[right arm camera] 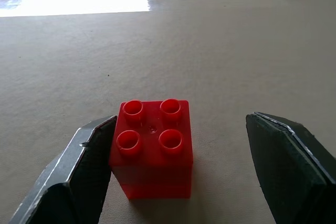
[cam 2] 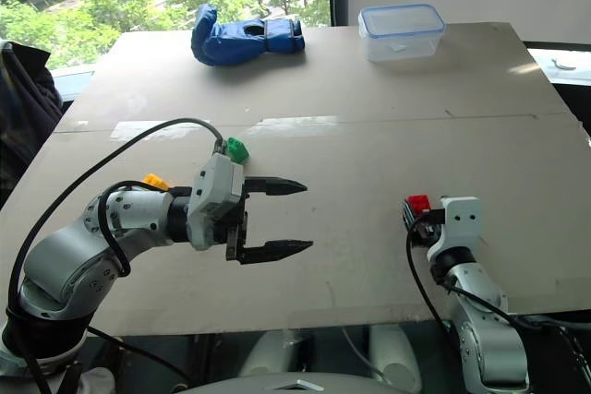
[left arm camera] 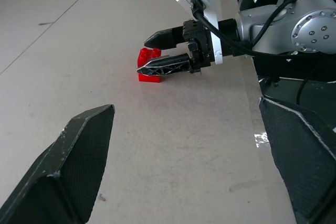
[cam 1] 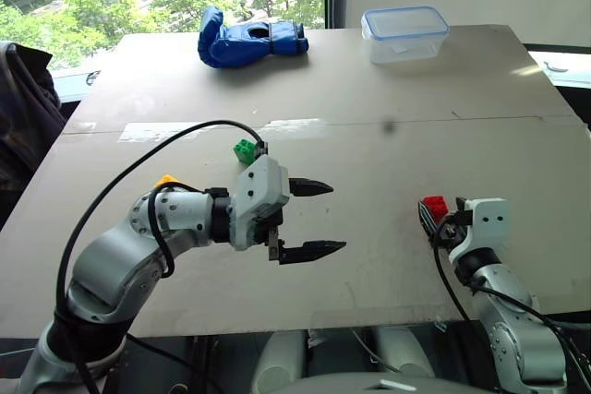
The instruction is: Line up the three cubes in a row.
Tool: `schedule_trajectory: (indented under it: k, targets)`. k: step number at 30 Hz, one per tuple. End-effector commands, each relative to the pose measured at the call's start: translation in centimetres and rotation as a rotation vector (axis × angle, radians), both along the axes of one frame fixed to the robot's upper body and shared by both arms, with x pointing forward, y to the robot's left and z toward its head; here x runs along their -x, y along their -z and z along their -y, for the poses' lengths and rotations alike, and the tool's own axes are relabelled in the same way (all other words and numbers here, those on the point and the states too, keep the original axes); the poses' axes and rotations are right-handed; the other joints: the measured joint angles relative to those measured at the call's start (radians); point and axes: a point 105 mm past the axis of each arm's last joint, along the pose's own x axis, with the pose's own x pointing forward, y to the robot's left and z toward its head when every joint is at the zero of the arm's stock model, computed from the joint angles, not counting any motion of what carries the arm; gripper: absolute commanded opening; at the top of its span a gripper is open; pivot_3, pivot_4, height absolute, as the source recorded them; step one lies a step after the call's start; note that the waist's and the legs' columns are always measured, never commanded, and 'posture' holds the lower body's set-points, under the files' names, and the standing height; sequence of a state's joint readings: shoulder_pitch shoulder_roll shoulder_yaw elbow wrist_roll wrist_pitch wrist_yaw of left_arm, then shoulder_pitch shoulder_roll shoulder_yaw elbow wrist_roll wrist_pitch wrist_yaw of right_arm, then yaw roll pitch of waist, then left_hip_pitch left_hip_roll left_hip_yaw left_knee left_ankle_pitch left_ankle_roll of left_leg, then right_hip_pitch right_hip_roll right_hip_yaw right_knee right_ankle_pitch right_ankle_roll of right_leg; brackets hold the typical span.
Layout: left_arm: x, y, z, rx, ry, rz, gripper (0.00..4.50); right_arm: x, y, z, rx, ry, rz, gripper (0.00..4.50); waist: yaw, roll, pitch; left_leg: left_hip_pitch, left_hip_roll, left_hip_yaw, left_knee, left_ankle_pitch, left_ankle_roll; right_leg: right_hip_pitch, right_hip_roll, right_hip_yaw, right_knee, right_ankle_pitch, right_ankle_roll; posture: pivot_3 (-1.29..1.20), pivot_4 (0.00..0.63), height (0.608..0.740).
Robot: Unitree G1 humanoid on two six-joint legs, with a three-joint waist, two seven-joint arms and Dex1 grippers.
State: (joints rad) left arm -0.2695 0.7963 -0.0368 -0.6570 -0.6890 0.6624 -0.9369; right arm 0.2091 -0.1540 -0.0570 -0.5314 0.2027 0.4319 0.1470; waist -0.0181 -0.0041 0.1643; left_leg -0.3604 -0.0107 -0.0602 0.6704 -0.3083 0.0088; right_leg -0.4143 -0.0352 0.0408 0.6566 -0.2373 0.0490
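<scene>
The red cube (right arm camera: 153, 148) stands on the tan table (cam 1: 369, 154) at the near right, between the fingers of my right gripper (right arm camera: 178, 121). That gripper is open: one finger (right arm camera: 86, 166) lies close against the cube's side and the other (right arm camera: 286, 163) stands well apart. The left wrist view shows the same red cube (left arm camera: 148, 73) with the right gripper (left arm camera: 143, 55) around it. The green cube (cam 1: 245, 150) sits near the table's middle, just beyond my left wrist. The yellow cube (cam 1: 166, 180) is mostly hidden behind my left arm. My left gripper (cam 1: 314, 219) is open, empty and points right.
A blue glove (cam 1: 249, 41) and a clear plastic box (cam 1: 404, 34) lie along the table's far edge. A black cable (cam 1: 138, 168) arcs over my left arm. A dark garment (cam 1: 23, 108) hangs beyond the table's left side.
</scene>
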Motion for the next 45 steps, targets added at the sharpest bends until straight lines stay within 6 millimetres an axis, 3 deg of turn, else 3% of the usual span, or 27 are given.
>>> schedule_trajectory:
  k: [1,12,17,21,24,26,33,42,45]
  targets:
    - [0.2,-0.5,-0.1,0.005,0.007,0.037,4.5,-0.1,-1.1,0.0,-0.01,-0.01,0.045,3.97,0.0,0.0,0.0,0.0,0.0,0.0,0.0,0.0,0.0,0.0,0.0,0.0,0.0,0.0,0.0,0.0,0.15,0.74]
    - [0.4,0.0,-0.8,0.039,-0.055,0.003,4.5,-0.1,-4.2,-0.6,0.025,-0.122,0.188,3.97,0.0,0.0,0.0,0.0,0.0,0.0,0.0,0.0,0.0,0.0,0.0,0.0,0.0,0.0,0.0,0.0,0.15,0.74]
    - [-3.9,1.6,-3.5,0.16,-0.42,0.077,4.5,0.7,-7.9,-2.3,0.0,-0.394,0.337,3.97,0.001,0.0,0.0,0.001,0.0,0.001,0.0,0.0,0.0,0.0,-0.001,0.001,0.0,0.0,0.0,0.0,0.15,0.74]
    - [-7.8,4.1,-6.8,0.091,-0.816,0.217,4.5,2.2,-8.2,-3.7,-0.061,-0.603,0.308,3.97,0.006,-0.002,0.0,0.001,-0.002,-0.003,0.001,0.0,0.001,0.001,0.0,-0.002,0.001,0.0,0.0,0.0,0.15,0.74]
    - [-9.3,4.3,-8.2,0.112,-1.001,0.259,4.5,2.4,-7.8,-3.7,-0.029,-0.65,0.29,3.97,0.006,-0.003,0.0,0.0,-0.002,-0.002,0.001,0.0,0.001,0.001,-0.001,-0.002,0.001,0.0,0.0,0.0,0.15,0.74]
    - [-9.4,4.3,-7.8,0.151,-1.02,0.256,4.5,2.6,-7.5,-4.0,-0.038,-0.682,0.271,3.97,0.008,-0.004,0.0,0.0,-0.002,-0.002,0.001,0.0,0.001,0.001,-0.003,-0.002,0.001,0.0,0.0,0.0,0.15,0.74]
    - [-12.3,4.9,-12.0,0.098,-1.158,0.269,4.5,3.1,-6.6,-5.3,-0.033,-0.738,0.247,3.97,0.006,-0.005,-0.001,0.0,-0.003,-0.003,0.002,0.0,0.0,0.001,-0.002,-0.003,0.002,0.0,0.0,0.0,0.15,0.74]
    - [-14.4,6.3,-10.8,0.111,-1.091,0.204,4.5,3.1,-6.8,-5.7,-0.05,-0.722,0.268,3.97,0.006,-0.006,-0.001,-0.001,-0.003,-0.004,0.002,0.002,-0.003,0.001,-0.004,-0.004,0.001,0.0,0.001,0.0,0.15,0.74]
    - [-15.0,6.8,-11.7,0.069,-1.068,0.196,4.5,3.2,-6.9,-6.0,-0.053,-0.722,0.27,3.97,0.005,-0.006,-0.001,-0.001,-0.003,-0.004,0.002,0.002,-0.003,0.001,-0.004,-0.004,0.001,0.0,0.0,0.0,0.15,0.74]
